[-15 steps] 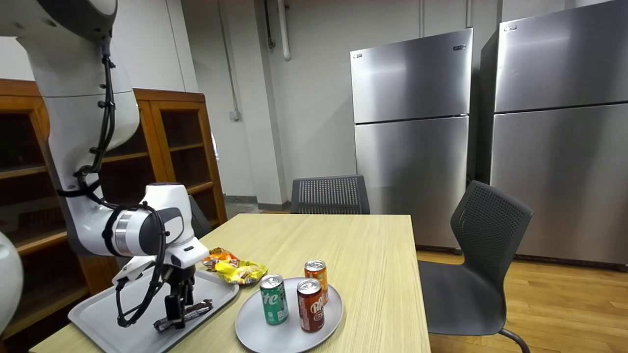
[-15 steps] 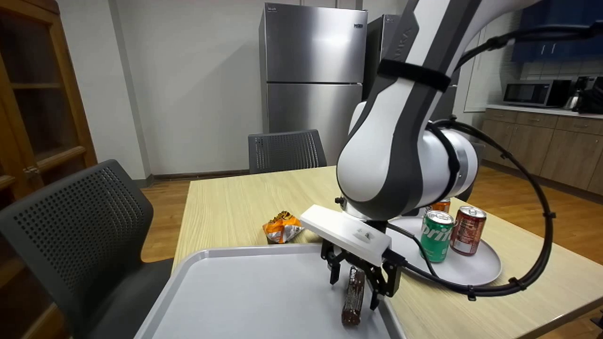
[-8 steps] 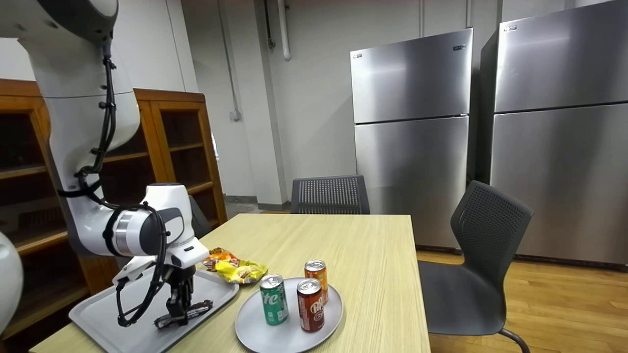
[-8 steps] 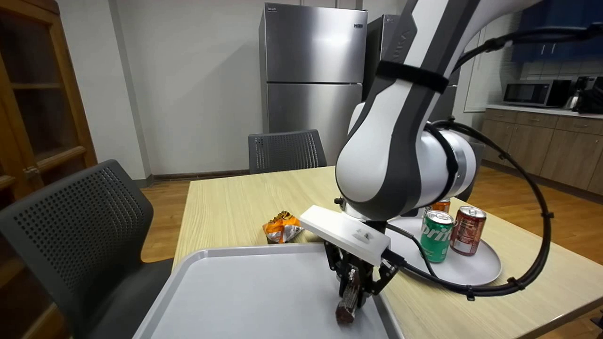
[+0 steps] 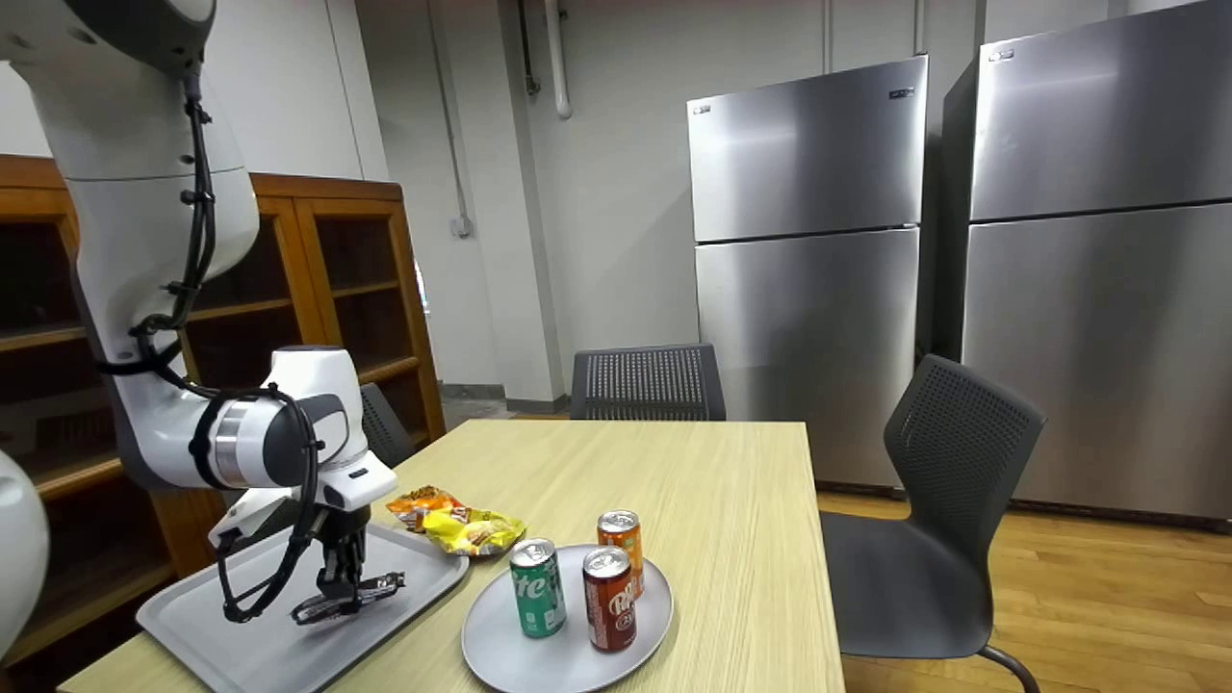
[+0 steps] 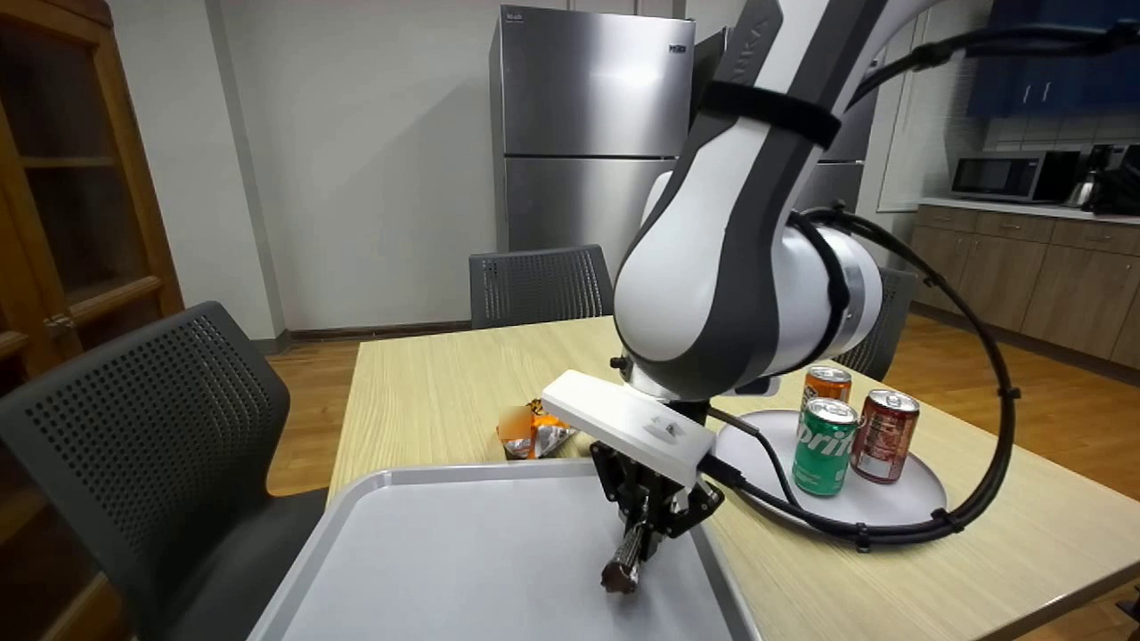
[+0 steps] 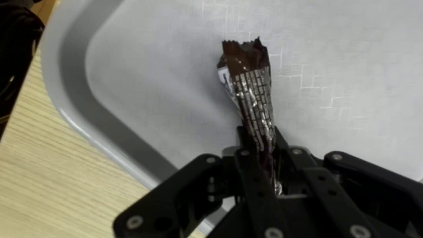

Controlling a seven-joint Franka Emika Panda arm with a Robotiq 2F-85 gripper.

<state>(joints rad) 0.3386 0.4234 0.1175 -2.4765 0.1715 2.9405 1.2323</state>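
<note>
I have the arm (image 6: 695, 285) bent downward, its gripper (image 7: 261, 142) clamped around one brown wrapped bar (image 7: 253, 97) over the gray tray (image 7: 158, 82). Beside that tray, one round plate (image 5: 568, 669) carries three cans (image 5: 537, 592) — green, dark red, orange. Farther off on the table (image 5: 626, 462) lie two snack bags (image 5: 474, 532) — yellow and orange — with two refrigerators (image 5: 808, 318) beyond.

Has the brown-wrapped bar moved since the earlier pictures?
Yes. In an exterior view, the brown-wrapped bar, clamped in the gripper, has shifted left and slightly up in the picture, farther from the round plate, which has stayed put.
</note>
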